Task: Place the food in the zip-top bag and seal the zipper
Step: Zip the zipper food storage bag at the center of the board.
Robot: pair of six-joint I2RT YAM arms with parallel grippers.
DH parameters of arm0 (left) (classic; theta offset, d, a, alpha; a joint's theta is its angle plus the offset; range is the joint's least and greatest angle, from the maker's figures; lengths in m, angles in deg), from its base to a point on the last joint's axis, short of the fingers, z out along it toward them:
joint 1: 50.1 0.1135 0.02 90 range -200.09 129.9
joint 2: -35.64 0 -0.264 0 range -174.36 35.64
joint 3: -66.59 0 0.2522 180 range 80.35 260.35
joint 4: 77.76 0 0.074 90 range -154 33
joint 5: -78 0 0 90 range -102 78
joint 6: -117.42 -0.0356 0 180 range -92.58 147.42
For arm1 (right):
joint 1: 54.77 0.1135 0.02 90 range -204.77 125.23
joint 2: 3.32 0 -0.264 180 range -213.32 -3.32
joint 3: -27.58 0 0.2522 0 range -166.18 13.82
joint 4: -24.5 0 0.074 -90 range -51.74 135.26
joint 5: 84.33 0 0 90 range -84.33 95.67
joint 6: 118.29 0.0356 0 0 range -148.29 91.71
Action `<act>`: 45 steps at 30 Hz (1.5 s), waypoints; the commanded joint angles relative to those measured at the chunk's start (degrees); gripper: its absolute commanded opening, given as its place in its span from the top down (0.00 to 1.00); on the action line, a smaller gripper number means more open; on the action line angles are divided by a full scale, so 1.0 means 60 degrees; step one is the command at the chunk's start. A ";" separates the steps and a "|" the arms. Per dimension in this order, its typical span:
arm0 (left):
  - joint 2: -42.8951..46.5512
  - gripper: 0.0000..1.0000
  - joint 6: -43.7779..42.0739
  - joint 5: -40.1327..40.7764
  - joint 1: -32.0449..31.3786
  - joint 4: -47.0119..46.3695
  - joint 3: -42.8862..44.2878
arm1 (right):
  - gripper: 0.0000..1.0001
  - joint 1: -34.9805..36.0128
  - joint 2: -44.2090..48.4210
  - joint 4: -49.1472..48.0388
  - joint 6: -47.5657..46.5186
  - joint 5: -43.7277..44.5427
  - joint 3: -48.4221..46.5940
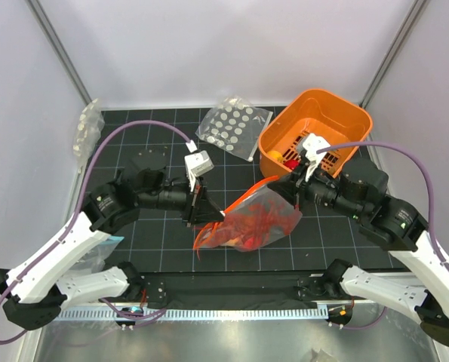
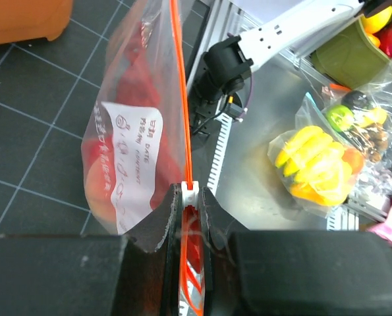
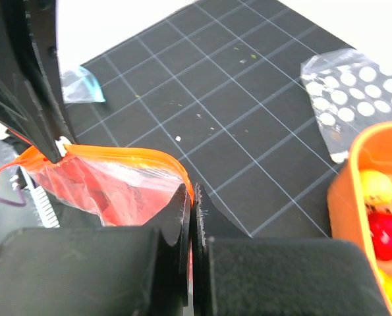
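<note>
The zip-top bag [image 1: 258,219] is held above the middle of the tabletop [image 1: 156,241], strung between both arms. The left end effector [image 2: 190,204] is clamped on the zipper [image 2: 181,99] at a small white tab [image 2: 189,190]. The right end effector [image 3: 190,197] is pinched together on the strip's other end.

The strip is seen bowed in the right wrist view, so a stretch could be left unsealed if it is not pulled taut. The thin edge could also be dragged out of a grip by the weight of the food [image 1: 254,226].

The bag is clear and crumpled, a white label is carried on it, and red shapes are seen inside.
</note>
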 commanded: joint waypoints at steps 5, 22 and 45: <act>0.1184 1.00 -0.0038 -0.0175 -0.0020 0.1491 -0.0796 | 0.99 -0.0185 0.0608 -0.0262 0.0248 0.4325 -0.0161; 0.2781 1.00 0.0753 0.0337 -0.0020 0.2107 -0.2013 | 0.99 -0.0185 0.0594 -0.0627 0.0571 0.3713 0.0073; -0.0073 0.00 -0.1062 0.3649 -0.0020 -0.0003 0.0901 | 0.99 -0.0185 0.0594 -0.1902 0.0556 -0.1063 0.0352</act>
